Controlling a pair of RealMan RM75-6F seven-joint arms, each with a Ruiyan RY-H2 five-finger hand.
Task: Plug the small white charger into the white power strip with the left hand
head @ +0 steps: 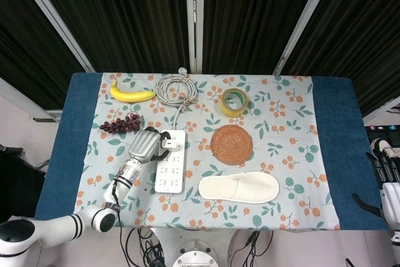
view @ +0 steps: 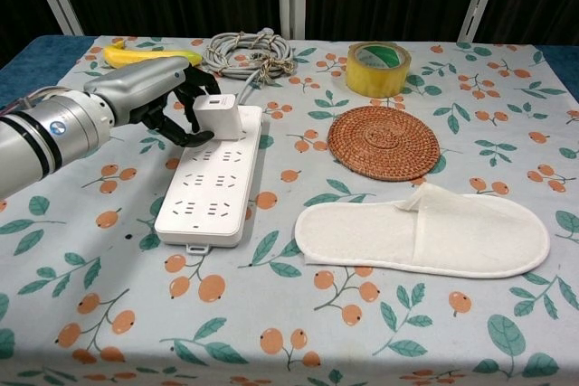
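Note:
The white power strip (view: 213, 189) lies lengthwise on the flowered cloth, and its cord runs back to a grey coil (view: 249, 50). The small white charger (view: 218, 117) leans left on the strip's far end, its underside against the sockets; the prongs are hidden. My left hand (view: 154, 97) reaches in from the left, dark fingers curled around the charger's left side and holding it. In the head view the left hand (head: 144, 145) holds the charger (head: 168, 142) at the far end of the strip (head: 170, 168). My right hand (head: 387, 176) hangs off the table's right edge, fingers apart and holding nothing.
A woven coaster (view: 383, 142) and a white slipper (view: 422, 229) lie right of the strip. A yellow tape roll (view: 378, 68) sits at the back. A banana (head: 131, 94) and dark grapes (head: 121, 124) lie behind the left hand.

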